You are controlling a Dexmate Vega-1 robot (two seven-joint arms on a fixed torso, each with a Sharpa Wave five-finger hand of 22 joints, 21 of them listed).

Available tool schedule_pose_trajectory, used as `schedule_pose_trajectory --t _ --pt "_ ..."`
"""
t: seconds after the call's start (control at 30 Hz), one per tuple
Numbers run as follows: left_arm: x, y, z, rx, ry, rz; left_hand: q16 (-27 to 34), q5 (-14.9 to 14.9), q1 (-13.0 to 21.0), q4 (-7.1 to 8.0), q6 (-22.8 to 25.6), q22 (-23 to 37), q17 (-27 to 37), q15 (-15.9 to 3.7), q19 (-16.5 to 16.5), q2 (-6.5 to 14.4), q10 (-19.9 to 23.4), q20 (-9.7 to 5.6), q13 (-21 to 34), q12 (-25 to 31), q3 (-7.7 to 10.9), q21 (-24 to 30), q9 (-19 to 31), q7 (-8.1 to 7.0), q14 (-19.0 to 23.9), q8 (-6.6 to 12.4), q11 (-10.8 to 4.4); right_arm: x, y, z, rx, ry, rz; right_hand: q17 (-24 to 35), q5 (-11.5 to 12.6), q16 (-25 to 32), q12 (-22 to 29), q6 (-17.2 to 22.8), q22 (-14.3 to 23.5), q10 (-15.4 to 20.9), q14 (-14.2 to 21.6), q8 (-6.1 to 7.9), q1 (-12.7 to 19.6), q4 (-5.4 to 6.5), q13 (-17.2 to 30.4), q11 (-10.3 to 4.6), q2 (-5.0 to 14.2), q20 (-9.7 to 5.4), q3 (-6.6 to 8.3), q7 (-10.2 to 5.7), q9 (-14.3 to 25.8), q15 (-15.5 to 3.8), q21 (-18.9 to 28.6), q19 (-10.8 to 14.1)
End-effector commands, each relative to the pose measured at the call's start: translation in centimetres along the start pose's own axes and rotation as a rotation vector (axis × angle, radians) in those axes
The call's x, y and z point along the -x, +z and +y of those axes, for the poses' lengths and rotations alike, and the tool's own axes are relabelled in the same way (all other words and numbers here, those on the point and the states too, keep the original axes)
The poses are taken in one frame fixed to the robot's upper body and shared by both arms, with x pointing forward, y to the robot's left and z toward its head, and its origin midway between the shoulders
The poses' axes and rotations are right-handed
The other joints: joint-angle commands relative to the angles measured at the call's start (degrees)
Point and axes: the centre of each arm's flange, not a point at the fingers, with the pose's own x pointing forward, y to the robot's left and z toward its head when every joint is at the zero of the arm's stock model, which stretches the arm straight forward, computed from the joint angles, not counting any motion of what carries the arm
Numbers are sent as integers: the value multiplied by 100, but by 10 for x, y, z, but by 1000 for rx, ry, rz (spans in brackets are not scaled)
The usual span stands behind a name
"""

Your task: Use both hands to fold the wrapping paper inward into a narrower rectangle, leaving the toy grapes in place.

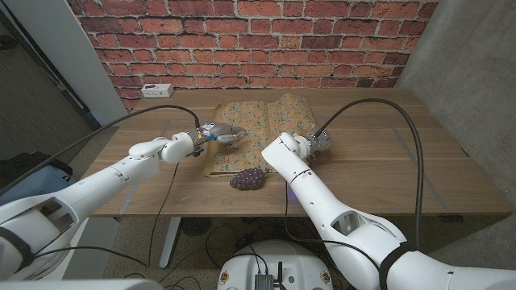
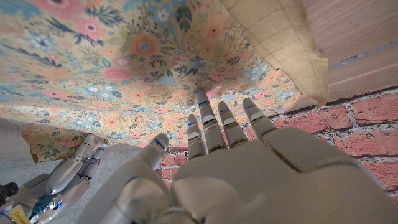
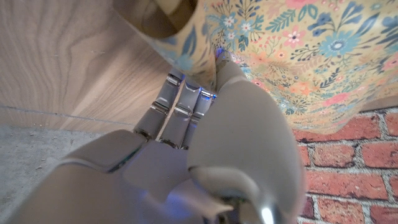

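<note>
Brick wall (image 1: 266, 40) backs the wooden table (image 1: 387, 173), where floral wrapping paper (image 1: 250, 129) lies with toy grapes (image 1: 249, 178) on its near edge. The right hand (image 1: 320, 142) pinches the lifted right flap, apparently to fold it inward. The left hand (image 1: 219, 134), fingers spread and holding nothing, rests over the sheet's left side, probably to steady it.

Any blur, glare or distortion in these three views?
Head view: sharp, even light, no glare, soft shadow beside the toy grapes. Left wrist view: wrapping paper crisp, left hand slightly soft, wide-angle stretch. Right wrist view: right hand very close, soft, shading the table.
</note>
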Motion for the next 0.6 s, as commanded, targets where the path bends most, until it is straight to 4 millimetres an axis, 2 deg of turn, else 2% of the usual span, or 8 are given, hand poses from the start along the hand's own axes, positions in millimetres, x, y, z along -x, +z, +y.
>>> schedule_pose_trajectory --t 0.03,0.1,0.13,0.27,0.43,0.6 --pt "-2 0 3 -3 8 -13 -14 34 -61 -13 135 7 1 -164 17 276 -103 21 10 -77 -47 -16 -1 -9 -40 39 -8 17 -7 -24 -114 -228 -58 89 -84 -1 3 46 -10 158 149 -3 207 -45 -22 15 60 -23 94 42 35 -618 101 -4" --pt "-3 1 4 -8 11 -14 -23 22 -26 -96 355 0 -4 -122 -3 150 -317 53 10 -164 -89 -35 -8 -91 -96 93 13 19 -8 -28 -108 -257 -61 127 -134 -20 4 63 -22 207 192 -17 224 -50 -39 16 36 -13 116 54 31 -614 147 -10" --pt "-3 1 4 -7 12 -16 -25 18 -2 -134 459 -3 -6 -100 -6 111 -380 50 9 -186 -98 -41 -11 -116 -116 116 -29 21 -9 -30 -111 -268 -64 176 -165 1 -9 93 -30 234 268 -17 227 -48 -73 27 27 -14 129 65 31 -612 180 -5" --pt "-4 3 4 -16 6 -18 -26 -5 120 -319 713 -17 -14 -93 9 -22 -497 48 2 -217 -113 -54 -18 -117 -159 158 -74 25 -8 -39 -95 -290 -67 219 -205 -10 -1 137 -41 280 300 -15 227 -44 -78 24 12 -14 148 86 32 -606 219 -9" --pt "-5 3 5 -17 0 -16 -13 -12 172 -389 866 -19 -14 -116 29 -38 -498 70 -1 -208 -105 -54 -18 -34 -142 180 -91 35 -6 -49 -50 -316 -71 260 -251 -32 0 80 -55 264 323 -61 229 -40 -53 32 3 -24 177 81 29 -605 259 -41" --pt "-6 4 4 -23 -15 -11 17 -20 216 -455 1170 -16 -11 -167 64 -25 -392 77 -5 -156 -91 -52 -10 255 -35 215 -128 47 -1 -58 -16 -328 -86 290 -284 -51 9 70 -66 242 325 -85 231 -37 -12 33 -1 -20 202 85 25 -604 282 -92"
